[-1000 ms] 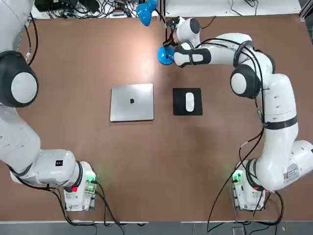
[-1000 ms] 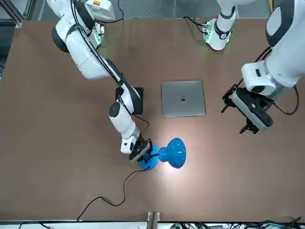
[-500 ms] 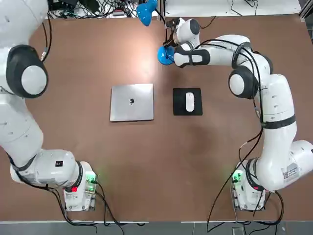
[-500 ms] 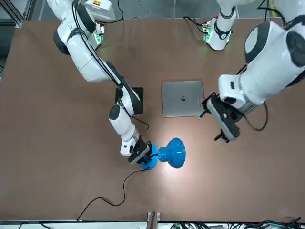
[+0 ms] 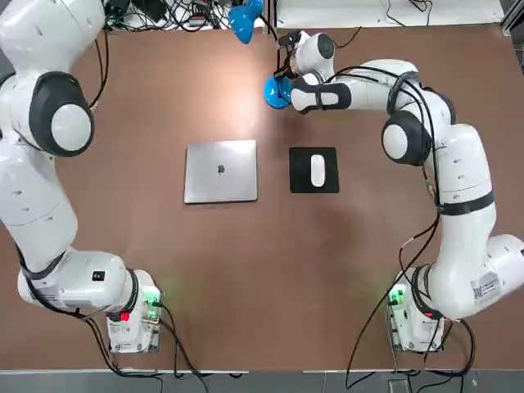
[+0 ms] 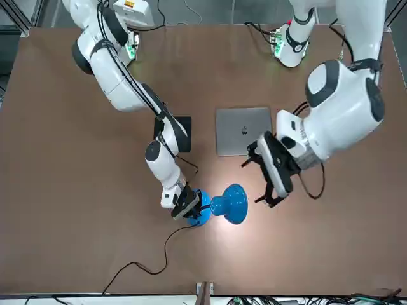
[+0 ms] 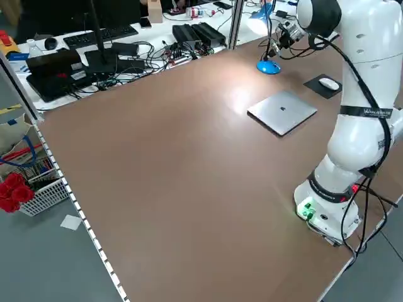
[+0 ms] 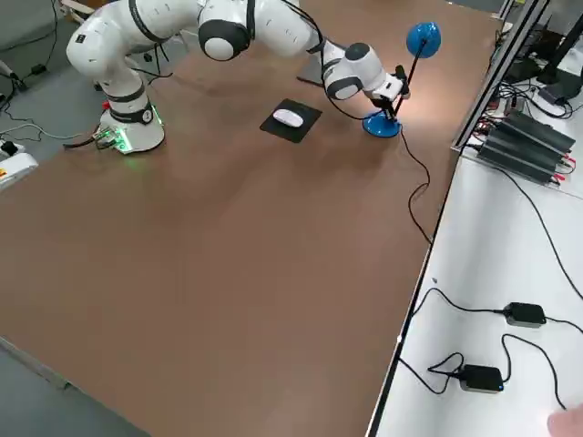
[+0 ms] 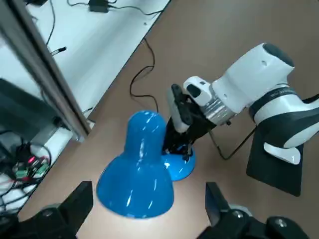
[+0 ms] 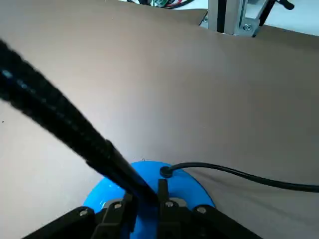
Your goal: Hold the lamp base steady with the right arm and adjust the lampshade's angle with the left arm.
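Nearest the front camera, the robot's right hand (image 10: 146,198) pinches the black gooseneck (image 10: 112,162) just above the blue lamp base (image 10: 149,172) on the table (image 6: 95,210). The lampshade (image 6: 230,204) hangs beside it; near the shade, the left hand (image 9: 149,200) spreads its fingers, with a closed laptop (image 6: 244,131) beyond.

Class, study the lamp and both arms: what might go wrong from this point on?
The right claw grips the neck low, just above the lamp base; a hard push on the lampshade might tip or twist the base.

The open left claw has the shade ahead of it, near the right claw, so the two might bump.

The shade is smooth and rounded, so fingers may slip off.
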`<state>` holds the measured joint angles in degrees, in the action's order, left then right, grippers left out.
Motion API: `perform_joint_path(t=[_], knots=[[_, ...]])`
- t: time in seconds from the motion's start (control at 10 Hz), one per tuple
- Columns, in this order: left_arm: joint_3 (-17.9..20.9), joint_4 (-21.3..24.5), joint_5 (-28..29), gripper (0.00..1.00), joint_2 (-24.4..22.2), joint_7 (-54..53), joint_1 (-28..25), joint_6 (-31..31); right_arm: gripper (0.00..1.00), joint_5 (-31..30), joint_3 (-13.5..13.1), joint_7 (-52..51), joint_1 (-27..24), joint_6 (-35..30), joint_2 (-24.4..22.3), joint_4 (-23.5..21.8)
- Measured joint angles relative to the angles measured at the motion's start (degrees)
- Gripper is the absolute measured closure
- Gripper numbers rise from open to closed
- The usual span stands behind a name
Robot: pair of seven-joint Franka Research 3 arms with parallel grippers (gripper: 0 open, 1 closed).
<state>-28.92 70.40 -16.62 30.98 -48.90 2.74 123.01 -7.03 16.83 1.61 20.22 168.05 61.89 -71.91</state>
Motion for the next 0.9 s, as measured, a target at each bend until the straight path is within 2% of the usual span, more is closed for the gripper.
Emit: perform_joint_path(t=[0.5,0.9], knots=[[-0.82,-2.56,0.00,0.00,4.59,-11.27,0.72,0.67,0.79,0.00,-0.19,0.00,0.00,0.53,0.28,0.10],[-0.95,-2.73,-0.03,0.00,7.13,-16.06,1.74,8.82,0.79,-0.03,-0.30,-0.22,0.08,0.66,0.31,0.11]])
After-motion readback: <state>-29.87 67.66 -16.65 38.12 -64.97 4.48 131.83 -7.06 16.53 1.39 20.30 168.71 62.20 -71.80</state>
